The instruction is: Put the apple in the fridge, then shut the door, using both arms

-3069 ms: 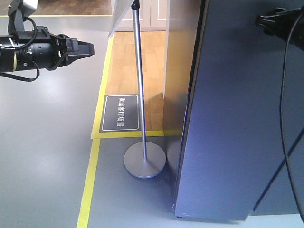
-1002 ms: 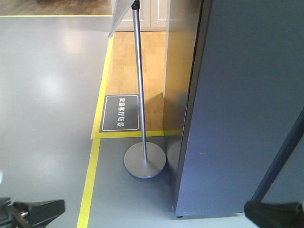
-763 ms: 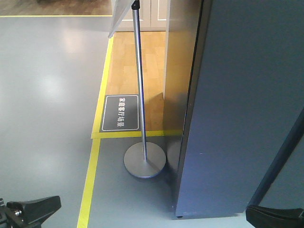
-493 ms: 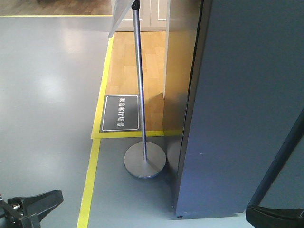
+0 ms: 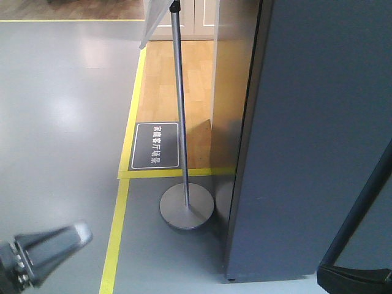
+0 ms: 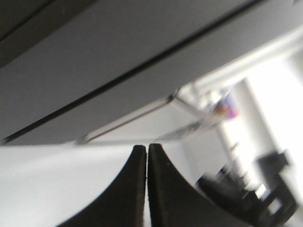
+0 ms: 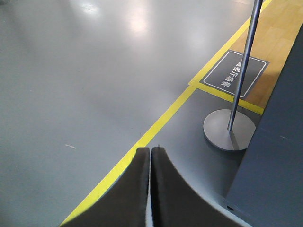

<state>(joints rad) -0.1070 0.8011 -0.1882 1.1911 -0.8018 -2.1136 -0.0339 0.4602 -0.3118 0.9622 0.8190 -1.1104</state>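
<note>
The left tool (image 5: 43, 251), a blurred dark wedge, sat at the lower left of the front view over smooth grey floor (image 5: 61, 122). In its wrist view its two black curved fingers (image 6: 135, 189) were pressed together, empty. Yellow tape (image 5: 116, 239) edged the floor beside a dark rectangular floor sign (image 5: 155, 146). A slim metal pole (image 5: 179, 104) rose from a round flat base (image 5: 186, 206). The fridge (image 5: 318, 141), matte grey-blue, stood just right of it, door shut. The right tool (image 7: 150, 189) was likewise closed on nothing. The apple was not visible.
</note>
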